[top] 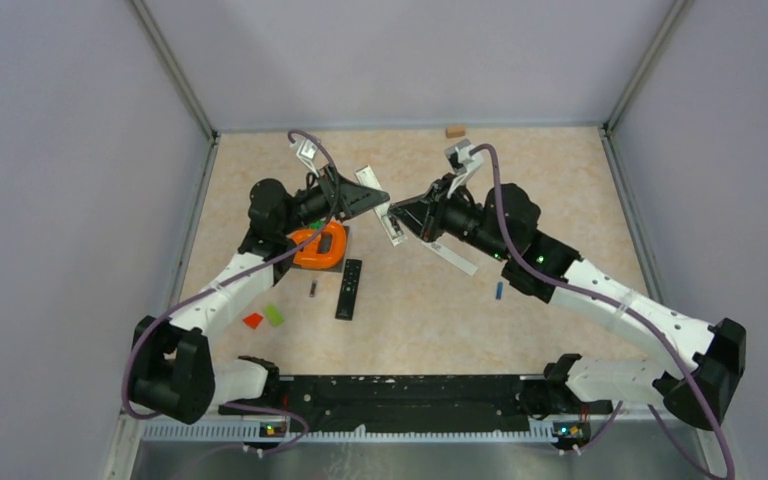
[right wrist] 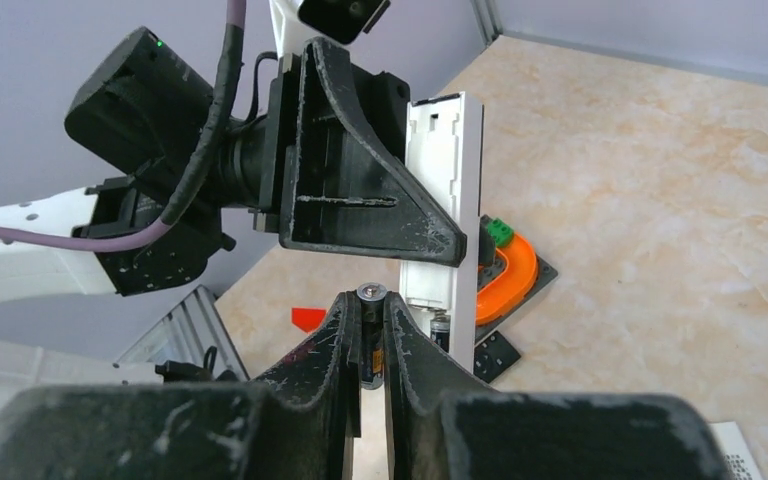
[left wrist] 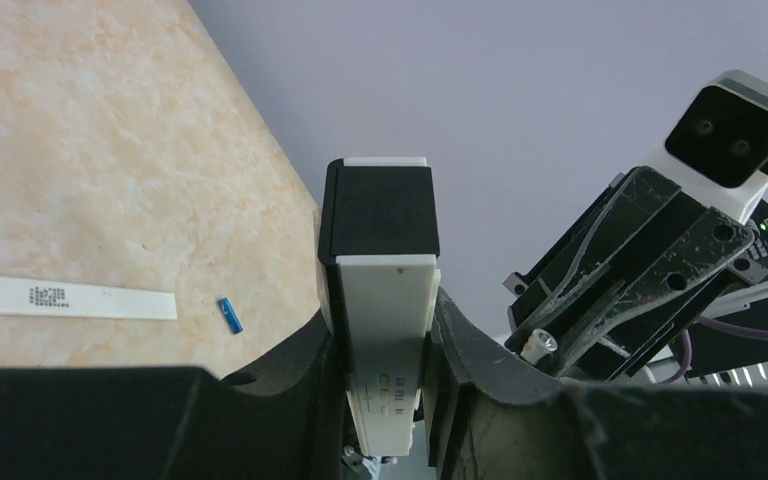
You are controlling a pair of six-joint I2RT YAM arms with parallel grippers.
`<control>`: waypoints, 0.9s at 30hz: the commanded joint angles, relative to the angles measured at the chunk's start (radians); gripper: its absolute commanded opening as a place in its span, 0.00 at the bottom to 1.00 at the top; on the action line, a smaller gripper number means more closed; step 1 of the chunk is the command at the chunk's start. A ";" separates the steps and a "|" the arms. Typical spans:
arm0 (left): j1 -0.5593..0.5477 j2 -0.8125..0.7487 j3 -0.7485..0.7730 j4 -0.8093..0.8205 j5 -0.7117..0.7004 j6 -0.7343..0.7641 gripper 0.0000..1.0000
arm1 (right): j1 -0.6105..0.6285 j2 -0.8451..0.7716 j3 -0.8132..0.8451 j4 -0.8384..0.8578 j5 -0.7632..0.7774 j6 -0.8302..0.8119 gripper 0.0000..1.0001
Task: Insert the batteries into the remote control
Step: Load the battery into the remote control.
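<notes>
My left gripper (top: 364, 197) is shut on a white remote control (left wrist: 384, 300) with a black end, held up off the table. The remote's open battery bay (right wrist: 444, 190) faces my right gripper (right wrist: 368, 312), and one battery (right wrist: 440, 328) sits low in that bay. The right gripper is shut on a dark battery (right wrist: 372, 294), whose tip stands just left of the bay's lower end. A blue battery (top: 499, 290) and a dark battery (top: 313, 289) lie on the table. A black remote (top: 348, 288) lies flat near the middle.
A white cover strip (top: 456, 258) lies under the right arm. An orange part on a dark plate (top: 320, 246) sits below the left gripper. Red (top: 252, 320) and green (top: 275, 314) blocks lie front left, and a wooden block (top: 454, 130) rests by the back wall.
</notes>
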 commanded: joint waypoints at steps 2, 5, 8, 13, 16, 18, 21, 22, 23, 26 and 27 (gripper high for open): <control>0.003 0.017 0.047 0.010 0.029 -0.055 0.00 | 0.043 0.039 0.069 0.013 0.070 -0.098 0.06; 0.004 0.032 0.050 0.020 0.039 -0.079 0.00 | 0.048 0.054 0.073 0.005 0.105 -0.123 0.06; 0.004 0.048 0.051 0.046 0.044 -0.109 0.00 | 0.052 0.068 0.076 -0.002 0.105 -0.139 0.06; 0.010 0.065 0.052 0.090 0.057 -0.151 0.00 | 0.057 0.082 0.080 -0.025 0.108 -0.154 0.07; 0.013 0.065 0.053 0.101 0.057 -0.160 0.00 | 0.060 0.089 0.080 -0.040 0.111 -0.165 0.08; 0.016 0.064 0.052 0.113 0.058 -0.174 0.00 | 0.061 0.091 0.081 -0.053 0.115 -0.169 0.09; 0.018 0.061 0.050 0.118 0.059 -0.177 0.00 | 0.061 0.104 0.094 -0.072 0.099 -0.167 0.10; 0.019 0.060 0.052 0.118 0.058 -0.177 0.00 | 0.060 0.109 0.098 -0.097 0.097 -0.166 0.11; 0.020 0.061 0.050 0.118 0.059 -0.177 0.00 | 0.060 0.110 0.099 -0.102 0.095 -0.164 0.11; 0.021 0.060 0.050 0.118 0.060 -0.176 0.00 | 0.061 0.110 0.103 -0.107 0.086 -0.162 0.15; 0.022 0.061 0.050 0.119 0.060 -0.175 0.00 | 0.061 0.111 0.106 -0.113 0.084 -0.161 0.17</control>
